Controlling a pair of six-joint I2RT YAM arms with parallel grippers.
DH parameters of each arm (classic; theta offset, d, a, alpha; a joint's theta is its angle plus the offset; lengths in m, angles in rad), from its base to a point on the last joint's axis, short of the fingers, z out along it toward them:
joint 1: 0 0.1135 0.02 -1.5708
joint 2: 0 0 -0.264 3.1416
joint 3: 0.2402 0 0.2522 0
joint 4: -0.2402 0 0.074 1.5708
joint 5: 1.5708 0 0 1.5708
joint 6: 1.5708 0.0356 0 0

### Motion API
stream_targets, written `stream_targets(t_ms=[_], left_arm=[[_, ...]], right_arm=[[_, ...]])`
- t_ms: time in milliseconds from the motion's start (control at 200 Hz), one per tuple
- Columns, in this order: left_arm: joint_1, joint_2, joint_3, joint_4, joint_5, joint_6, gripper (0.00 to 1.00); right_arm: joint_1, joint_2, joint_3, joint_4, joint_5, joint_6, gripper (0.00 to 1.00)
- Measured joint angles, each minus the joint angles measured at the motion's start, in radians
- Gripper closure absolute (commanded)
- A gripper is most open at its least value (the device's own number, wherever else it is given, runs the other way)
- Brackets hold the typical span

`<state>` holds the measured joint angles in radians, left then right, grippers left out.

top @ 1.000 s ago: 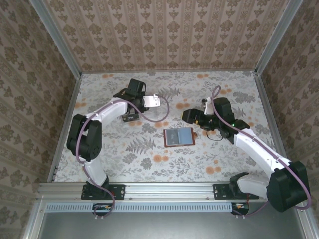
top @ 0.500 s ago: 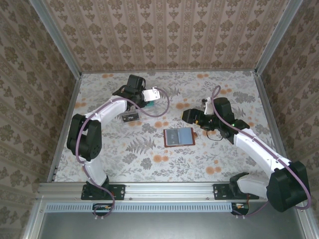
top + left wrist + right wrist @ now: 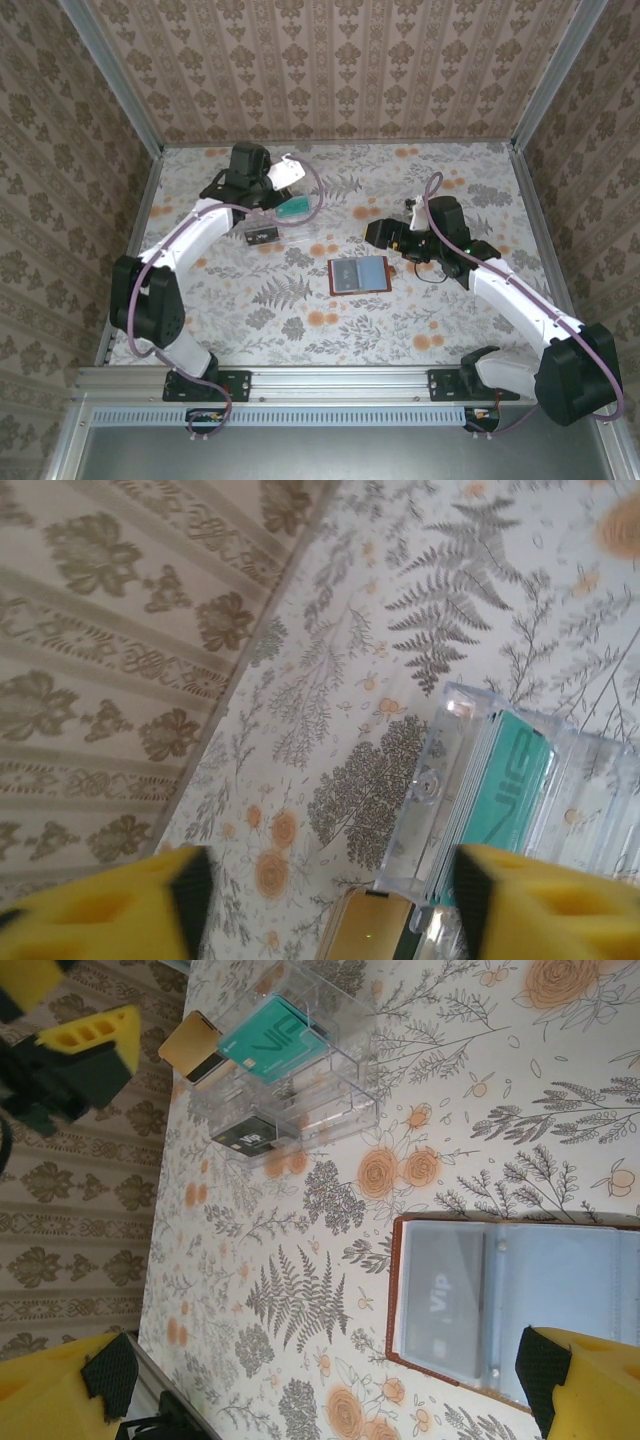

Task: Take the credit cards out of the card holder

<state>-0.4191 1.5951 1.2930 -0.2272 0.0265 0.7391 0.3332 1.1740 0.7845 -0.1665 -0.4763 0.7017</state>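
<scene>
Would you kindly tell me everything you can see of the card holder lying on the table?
The card holder is a small bifold lying open and flat, inner side up, on the floral table between the two arms. It has a brown, leather-looking border around a blue-grey lining with pockets. A grey card marked "Vip" sits in one half; whether the other half holds a card I cannot tell. Apart from the table, nothing appears to touch it.

The left arm (image 3: pixel 190 235) stretches toward the far left corner of the bench (image 3: pixel 450 330), and the left gripper (image 3: pixel 285 170) has its fingers spread and empty. The right arm (image 3: pixel 510 295) bends toward the bench's middle, with the right gripper (image 3: pixel 375 232) wide open and holding nothing.
</scene>
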Motion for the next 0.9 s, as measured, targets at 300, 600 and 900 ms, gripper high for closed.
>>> stream_targets(t_ms=[300,600,900], left_arm=[[0.013,-0.23,-0.114,0.041,-0.085,-0.454,0.0],[0.09,-0.341,-0.173,-0.113,-0.023,-0.877,0.08],[-0.091,-0.374,-0.404,-0.129,0.05,-1.239,0.28]], right_arm=[[0.02,-0.012,-0.024,-0.049,0.047,-0.034,0.0],[0.067,-0.014,-0.052,-0.073,0.111,-0.058,0.01],[0.12,0.091,-0.102,-0.073,0.174,-0.109,0.6]])
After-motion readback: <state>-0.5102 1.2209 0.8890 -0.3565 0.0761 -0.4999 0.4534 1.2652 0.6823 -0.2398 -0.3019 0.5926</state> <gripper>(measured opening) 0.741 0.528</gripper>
